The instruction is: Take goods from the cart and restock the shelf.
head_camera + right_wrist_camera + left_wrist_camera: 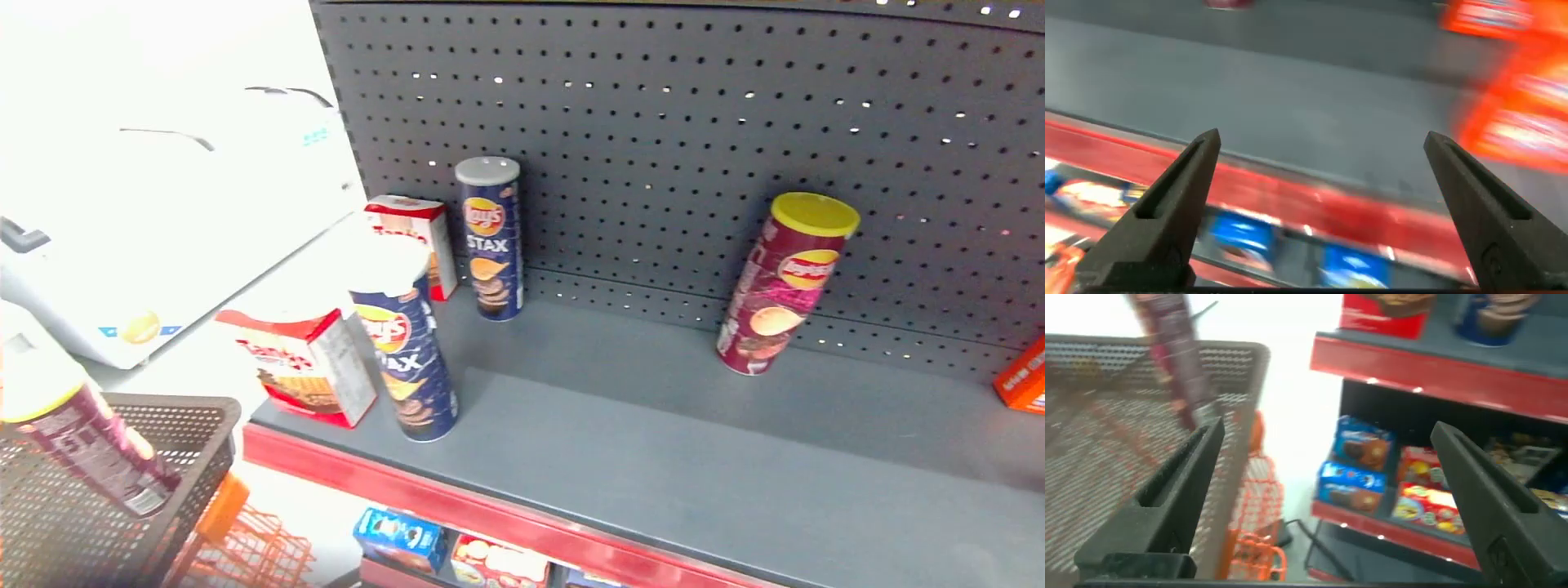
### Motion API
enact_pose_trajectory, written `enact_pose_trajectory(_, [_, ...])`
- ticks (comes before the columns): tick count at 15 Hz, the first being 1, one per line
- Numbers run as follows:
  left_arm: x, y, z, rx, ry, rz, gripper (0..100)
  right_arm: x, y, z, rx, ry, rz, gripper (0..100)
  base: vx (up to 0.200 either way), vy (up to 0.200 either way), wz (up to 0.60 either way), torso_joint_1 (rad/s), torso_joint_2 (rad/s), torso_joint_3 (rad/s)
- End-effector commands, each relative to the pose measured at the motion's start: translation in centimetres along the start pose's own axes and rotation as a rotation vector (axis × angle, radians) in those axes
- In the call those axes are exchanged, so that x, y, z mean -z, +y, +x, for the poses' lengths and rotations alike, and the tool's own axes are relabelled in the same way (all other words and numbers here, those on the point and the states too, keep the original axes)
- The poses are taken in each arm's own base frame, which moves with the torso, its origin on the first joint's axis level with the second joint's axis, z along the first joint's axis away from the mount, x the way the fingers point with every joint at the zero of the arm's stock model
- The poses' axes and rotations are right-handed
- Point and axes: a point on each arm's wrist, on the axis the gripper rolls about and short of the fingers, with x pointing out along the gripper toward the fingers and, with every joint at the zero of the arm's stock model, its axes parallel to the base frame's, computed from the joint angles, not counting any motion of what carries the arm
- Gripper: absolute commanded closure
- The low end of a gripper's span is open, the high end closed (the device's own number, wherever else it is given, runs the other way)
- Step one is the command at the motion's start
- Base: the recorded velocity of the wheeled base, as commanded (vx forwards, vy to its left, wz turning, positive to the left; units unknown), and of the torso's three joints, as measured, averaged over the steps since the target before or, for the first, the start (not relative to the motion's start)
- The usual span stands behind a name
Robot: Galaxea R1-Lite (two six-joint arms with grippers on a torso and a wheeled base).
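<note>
Down at the robot's left, the maroon chip can (98, 457) leans lid-up in the cart basket (188, 404), long axis tilted, just ahead of the left pincer (1328, 433), jaws apart; the right pincer (1323, 143), also spread, faces the shelf (653, 425), so the left arm seems nearer.

On the shelf (669, 416), the back blue can (488, 238) and the front blue can (406, 359) each bear a round logo over a bold word. The maroon can (780, 286) bears a logo alone. The front box (302, 367) at the shelf's left end carries red lettering, too blurred to read.
</note>
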Motion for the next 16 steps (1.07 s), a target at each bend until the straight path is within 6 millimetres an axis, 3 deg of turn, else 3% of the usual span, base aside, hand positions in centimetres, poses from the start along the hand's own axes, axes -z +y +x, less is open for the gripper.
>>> enact_pose_trajectory(1, [0.0, 0.0, 0.0, -0.002, 0.000, 0.000, 0, 0.0, 0.0, 0.0, -0.001, 0.001, 0.000, 0, 0.000, 0.000, 0.60, 0.002, -0.01, -0.002])
enact_pose_trajectory(10, [-0.1, 0.0, 0.0, -0.011, -0.006, -0.001, 0, 0.0, 0.0, 0.0, 0.000, 0.002, 0.000, 0, 0.000, 0.000, 0.07, 0.000, 0.00, 0.000])
enact_pose_trajectory(11, [-1.6, 0.0, -0.5, -0.011, -0.047, 0.003, 0, 0.0, 0.0, 0.0, 0.002, 0.002, 0.000, 0, 0.000, 0.000, 0.00, 0.000, 0.00, 0.000])
enact_pose_trajectory(14, [-5.7, -0.1, 0.3, 0.012, 0.062, 0.032, 0, 0.0, 0.0, 0.0, 0.000, 0.002, 0.000, 0, 0.000, 0.000, 0.00, 0.000, 0.00, 0.000])
enact_pose_trajectory(16, [-7.5, -0.3, 2.7, -0.001, 0.181, 0.042, 0, 0.0, 0.0, 0.0, 0.000, 0.002, 0.000, 0, 0.000, 0.000, 0.00, 0.000, 0.00, 0.000])
